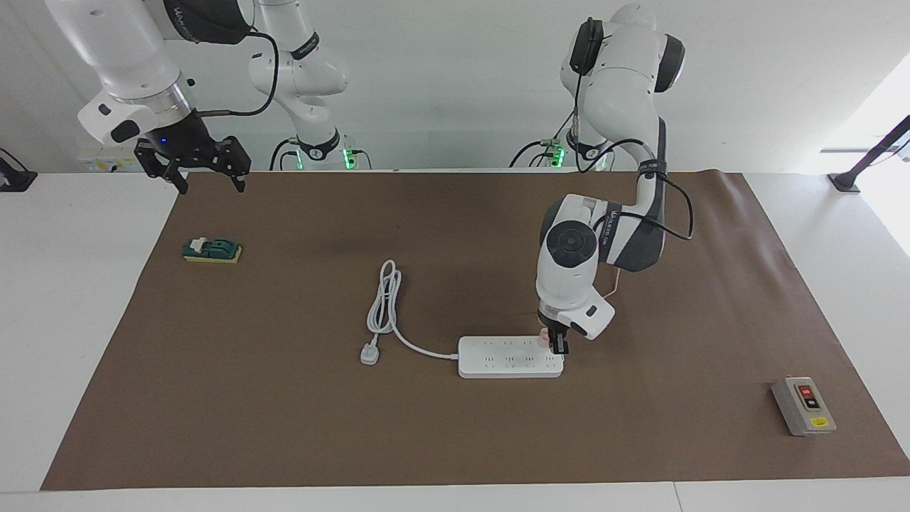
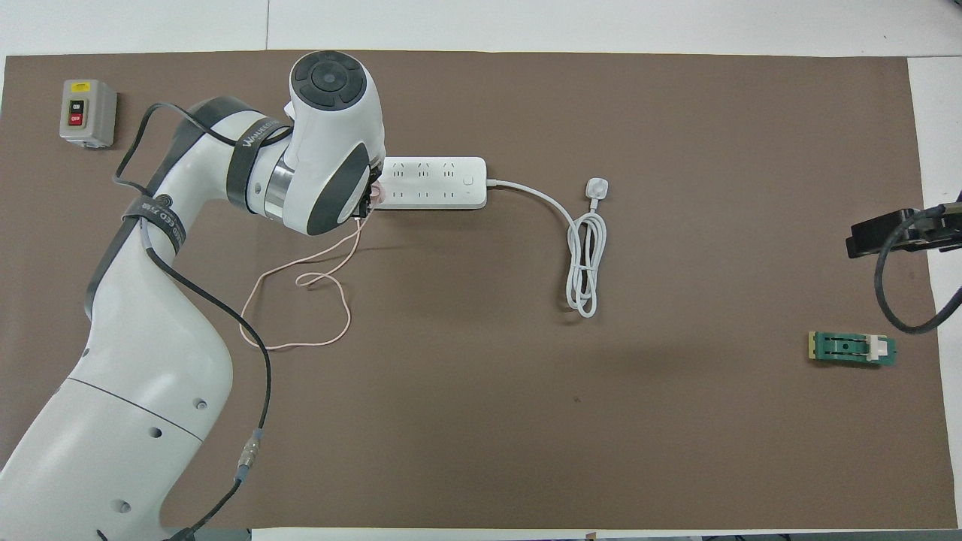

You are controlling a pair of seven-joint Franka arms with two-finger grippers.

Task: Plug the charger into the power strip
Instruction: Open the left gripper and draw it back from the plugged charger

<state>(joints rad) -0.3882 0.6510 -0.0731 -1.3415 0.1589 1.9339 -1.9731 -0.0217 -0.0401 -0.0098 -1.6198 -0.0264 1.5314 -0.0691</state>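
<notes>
The white power strip (image 1: 498,358) (image 2: 436,182) lies flat on the brown mat, its thick cord running toward the right arm's end. The small pink charger (image 1: 544,336) (image 2: 378,194) stands on the strip's end toward the left arm, in the socket row nearer to the robots. Its thin pink cable (image 2: 301,300) loops over the mat nearer to the robots. My left gripper (image 1: 559,345) points down right at the charger, mostly hiding it; whether it still grips is unclear. My right gripper (image 1: 206,181) (image 2: 857,239) waits open, held high over the mat's edge at its own end.
A white three-pin plug (image 1: 368,353) with a coiled cord (image 1: 384,299) lies beside the strip. A grey box with a red button (image 1: 803,405) sits toward the left arm's end. A green block (image 1: 212,249) rests below the right gripper.
</notes>
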